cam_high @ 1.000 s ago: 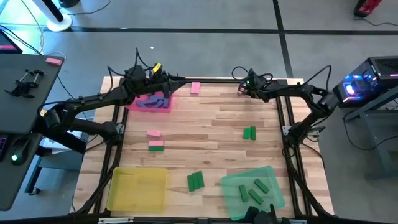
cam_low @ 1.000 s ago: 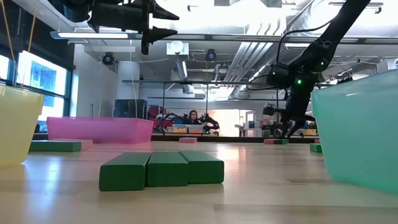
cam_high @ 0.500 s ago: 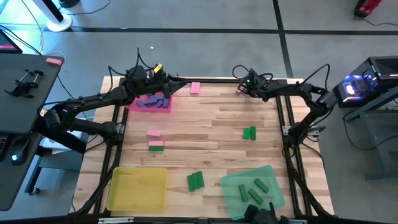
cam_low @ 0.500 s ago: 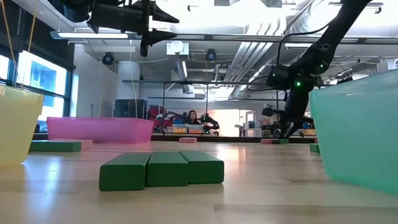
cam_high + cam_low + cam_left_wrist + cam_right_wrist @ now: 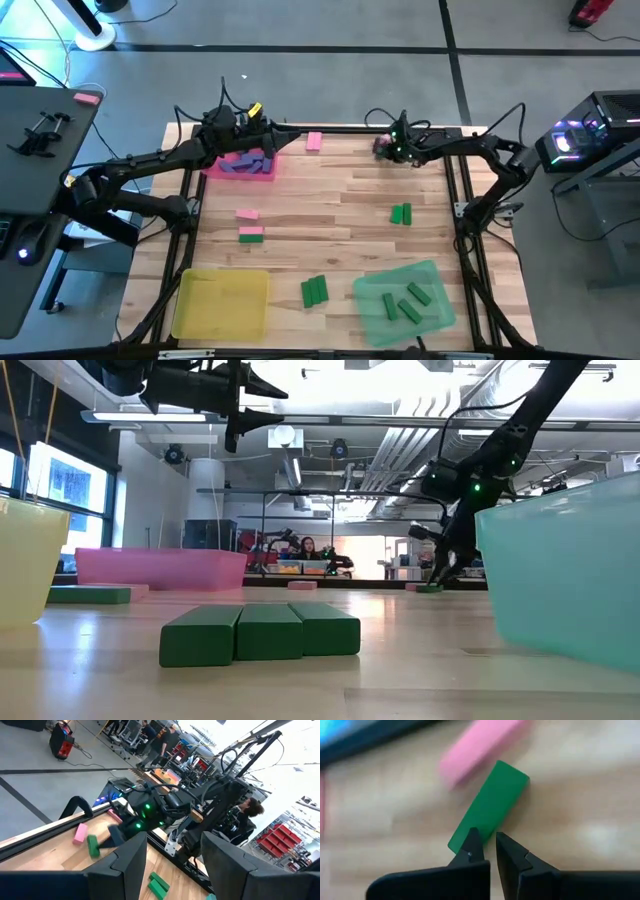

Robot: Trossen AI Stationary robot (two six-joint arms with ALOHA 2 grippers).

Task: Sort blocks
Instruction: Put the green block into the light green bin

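Right gripper (image 5: 487,851): fingers together, tips at end of green block (image 5: 490,809); contact unclear. Pink block (image 5: 480,747) just beside it, blurred. High view: both blocks mostly hidden under gripper at far table (image 5: 330,210) edge.

Left gripper (image 5: 172,862) above pink tray (image 5: 240,166); fingers apart, nothing between.

Since earlier: right gripper shifted toward pink tray. Green tray (image 5: 404,302) moved slightly; dark object at its near edge gone.

Three trays (image 5: 222,304); about eleven green blocks (image 5: 314,291), six or seven pink blocks (image 5: 247,214).
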